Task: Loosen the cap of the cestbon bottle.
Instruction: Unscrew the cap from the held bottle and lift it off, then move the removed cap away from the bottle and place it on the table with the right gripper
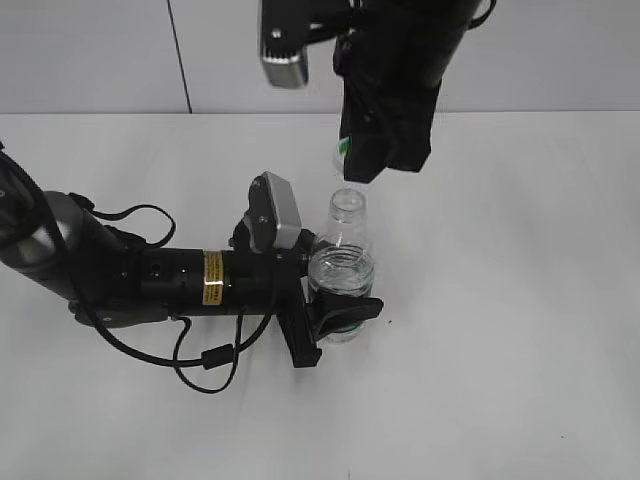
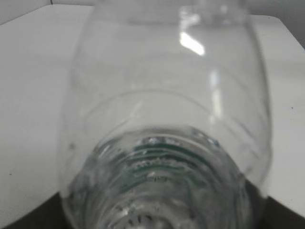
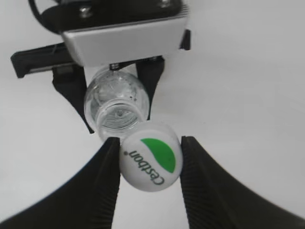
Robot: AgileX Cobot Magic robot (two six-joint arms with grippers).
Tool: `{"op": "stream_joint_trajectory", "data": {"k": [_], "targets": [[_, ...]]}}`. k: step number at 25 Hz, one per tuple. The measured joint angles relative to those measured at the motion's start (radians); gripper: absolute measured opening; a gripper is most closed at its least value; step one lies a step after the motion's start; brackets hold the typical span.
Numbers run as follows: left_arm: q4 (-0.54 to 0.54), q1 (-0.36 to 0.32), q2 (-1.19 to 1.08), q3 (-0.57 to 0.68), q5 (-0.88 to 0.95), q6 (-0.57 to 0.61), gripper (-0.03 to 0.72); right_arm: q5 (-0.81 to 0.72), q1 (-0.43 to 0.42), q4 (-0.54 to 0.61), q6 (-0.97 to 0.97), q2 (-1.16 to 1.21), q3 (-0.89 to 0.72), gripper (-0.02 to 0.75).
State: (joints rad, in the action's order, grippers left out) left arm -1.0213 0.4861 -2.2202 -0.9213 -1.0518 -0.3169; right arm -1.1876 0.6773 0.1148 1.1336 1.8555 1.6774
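Observation:
The cestbon bottle (image 1: 342, 262) stands upright on the white table, clear, with its mouth open. My left gripper (image 1: 336, 316) is shut on its lower body. The bottle fills the left wrist view (image 2: 167, 114), where greenish ribs show through the plastic and the jaws are only dark corners at the bottom. My right gripper (image 3: 149, 149) is shut on the white cap (image 3: 150, 155) with its green half-disc logo. It holds the cap just above and apart from the bottle's open neck (image 3: 116, 112). In the exterior view the cap (image 1: 343, 150) is a sliver between the right fingers (image 1: 356, 168).
The white table (image 1: 520, 300) spreads to the right and front of the bottle. The left arm (image 1: 150, 275) and its loose cable (image 1: 205, 360) lie across the table's left side. A pale wall stands at the back.

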Motion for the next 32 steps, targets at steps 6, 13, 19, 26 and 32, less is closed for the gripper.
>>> {"op": "stream_joint_trajectory", "data": {"k": [6, 13, 19, 26, 32], "targets": [[0.0, 0.0, 0.0, 0.0, -0.001, 0.0, 0.406, 0.011, -0.001, -0.115, -0.258, -0.007, 0.077, 0.296], [-0.001, 0.0, 0.0, 0.0, -0.001, 0.0, 0.406, 0.071, -0.131, -0.214, -0.666, -0.007, 0.084, 0.296], [-0.002, -0.001, 0.0, 0.0, -0.002, 0.0, 0.406, 0.102, -0.369, -0.031, -0.874, -0.007, 0.031, 0.296], [-0.002, -0.001, 0.0, 0.0, -0.002, 0.0, 0.406, 0.177, -0.505, -0.003, -1.014, -0.007, -0.164, 0.296], [-0.003, -0.001, 0.0, 0.0, -0.002, 0.0, 0.406, 0.338, -0.52, -0.028, -1.097, 0.001, -0.363, 0.296]]}}
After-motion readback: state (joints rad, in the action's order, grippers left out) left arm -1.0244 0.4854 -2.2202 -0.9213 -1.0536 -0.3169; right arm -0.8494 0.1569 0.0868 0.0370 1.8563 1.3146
